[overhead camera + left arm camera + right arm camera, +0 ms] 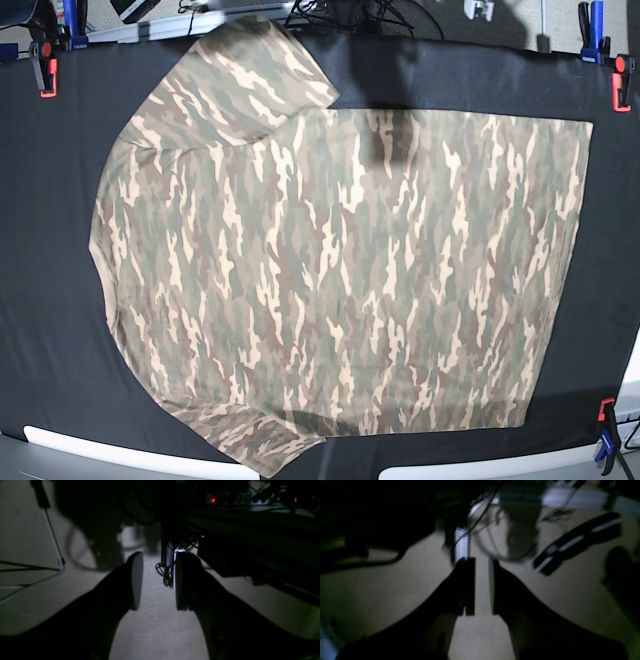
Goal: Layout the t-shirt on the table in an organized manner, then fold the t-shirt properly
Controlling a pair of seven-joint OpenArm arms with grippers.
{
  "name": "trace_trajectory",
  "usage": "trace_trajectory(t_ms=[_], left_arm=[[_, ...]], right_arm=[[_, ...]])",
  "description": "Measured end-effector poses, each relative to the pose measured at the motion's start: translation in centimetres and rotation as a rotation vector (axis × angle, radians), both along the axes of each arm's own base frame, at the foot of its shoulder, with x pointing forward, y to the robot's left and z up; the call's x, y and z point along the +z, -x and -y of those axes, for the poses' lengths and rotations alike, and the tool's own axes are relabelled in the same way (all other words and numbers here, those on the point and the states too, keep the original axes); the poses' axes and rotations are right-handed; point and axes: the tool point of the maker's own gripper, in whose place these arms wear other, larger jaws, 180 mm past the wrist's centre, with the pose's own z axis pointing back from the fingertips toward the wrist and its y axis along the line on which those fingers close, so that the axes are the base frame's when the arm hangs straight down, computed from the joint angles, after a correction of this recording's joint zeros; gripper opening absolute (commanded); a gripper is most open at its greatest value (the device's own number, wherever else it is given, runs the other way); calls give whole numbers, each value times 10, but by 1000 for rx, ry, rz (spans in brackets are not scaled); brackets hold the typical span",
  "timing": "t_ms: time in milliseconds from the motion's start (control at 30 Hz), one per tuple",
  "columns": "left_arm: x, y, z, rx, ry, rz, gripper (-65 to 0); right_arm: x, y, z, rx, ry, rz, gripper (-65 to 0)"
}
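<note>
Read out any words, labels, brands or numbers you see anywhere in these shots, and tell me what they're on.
None can be read.
t-shirt: camouflage print only, no lettering or logo.
table: plain black cloth, no markings.
Both wrist views: too dark and blurred to show any text.

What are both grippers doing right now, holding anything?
Left gripper: open, fingers apart, holding nothing.
Right gripper: open with a narrow gap between its fingers, holding nothing.

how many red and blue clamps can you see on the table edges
4: top-left corner clamp, two at the top right, one at the bottom right. Others may sit outside the frame.
</note>
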Motion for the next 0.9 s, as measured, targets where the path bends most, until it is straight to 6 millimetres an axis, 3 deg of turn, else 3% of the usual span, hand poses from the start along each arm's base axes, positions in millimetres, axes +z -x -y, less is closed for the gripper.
trace_trajectory(t_ms=[167,333,433,700,900], left_arm=[[39,1,-32,-72,-57,7,-450],[84,-5,-49,-181,-107,73,-450],[112,-22,-44,-235,-111,137,-450],[185,-94,-45,-493,-291,362,-450],[228,-132,-50,-763,-443,540,-449]], right_arm=[[48,24,7,54,-30,-35,-556],[100,15,-1,142,-65,22,-556],[130,-8,7,183,-36,87,-557],[210,-101,26,275,68,366,-557],[257,-148,39,437,175,514,-556]])
